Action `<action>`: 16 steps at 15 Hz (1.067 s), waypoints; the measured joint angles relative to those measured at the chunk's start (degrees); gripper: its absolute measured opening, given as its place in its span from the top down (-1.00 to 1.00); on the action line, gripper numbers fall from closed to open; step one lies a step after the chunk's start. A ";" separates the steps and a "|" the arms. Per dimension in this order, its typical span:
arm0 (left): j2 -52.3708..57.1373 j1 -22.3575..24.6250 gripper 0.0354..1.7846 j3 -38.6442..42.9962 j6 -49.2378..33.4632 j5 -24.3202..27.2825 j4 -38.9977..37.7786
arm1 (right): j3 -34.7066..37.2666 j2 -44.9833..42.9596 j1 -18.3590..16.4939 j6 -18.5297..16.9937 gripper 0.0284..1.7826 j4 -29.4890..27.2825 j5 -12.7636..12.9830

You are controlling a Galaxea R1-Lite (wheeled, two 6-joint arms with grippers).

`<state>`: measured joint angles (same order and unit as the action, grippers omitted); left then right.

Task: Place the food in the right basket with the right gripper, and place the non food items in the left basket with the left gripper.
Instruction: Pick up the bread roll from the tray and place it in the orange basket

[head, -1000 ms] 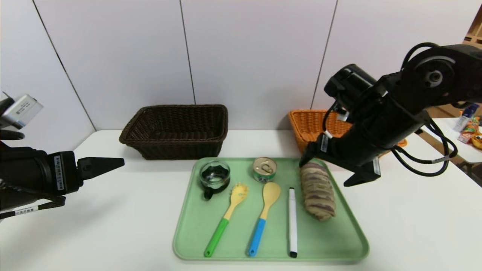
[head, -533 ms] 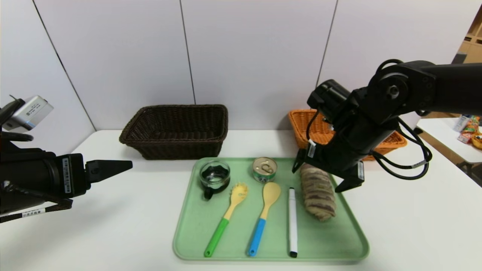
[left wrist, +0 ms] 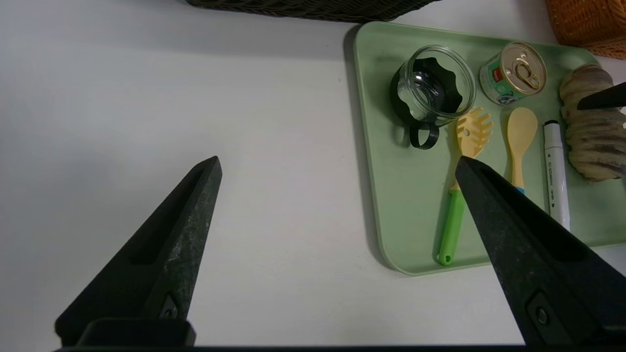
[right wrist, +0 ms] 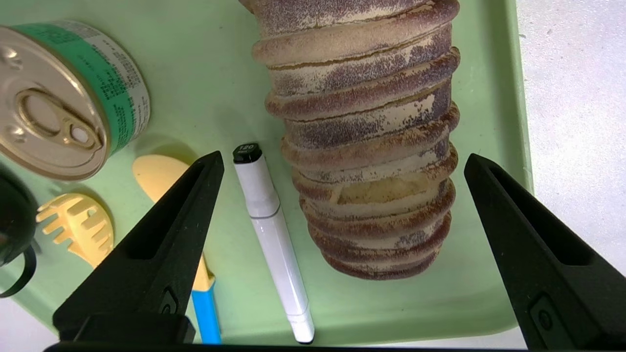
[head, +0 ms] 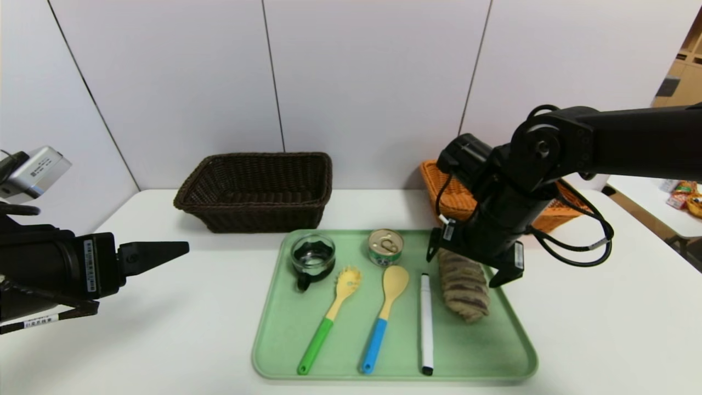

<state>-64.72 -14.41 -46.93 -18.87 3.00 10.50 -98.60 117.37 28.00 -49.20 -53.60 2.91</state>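
Observation:
The striped bread loaf (head: 465, 291) lies at the right of the green tray (head: 493, 351). With it are the gold-lidded tin (head: 385, 247), glass cup (head: 312, 257), green-handled pasta fork (head: 329, 318), blue-handled spoon (head: 386, 307) and white marker (head: 426, 323). My right gripper (head: 463, 270) is open just above the loaf's far half. In the right wrist view its gripper (right wrist: 343, 157) straddles the loaf (right wrist: 362, 146), with the marker (right wrist: 274, 234) inside the gap too. My left gripper (head: 181, 249) is open and empty over the table left of the tray (left wrist: 337, 160).
The dark brown basket (head: 258, 189) stands at the back, left of centre. The orange basket (head: 455, 186) stands at the back right, partly hidden by my right arm. A side table with packets (head: 683, 192) is at the far right.
My right gripper has moved down over the loaf. My left gripper has shifted only slightly.

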 joint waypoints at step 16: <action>1.19 0.00 -0.89 0.63 -0.09 0.13 -0.11 | -0.07 2.54 -0.77 -0.51 -0.13 0.11 -0.13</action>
<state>-63.53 -14.41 -46.30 -18.96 3.13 10.39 -98.67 119.91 27.23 -49.71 -53.49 2.78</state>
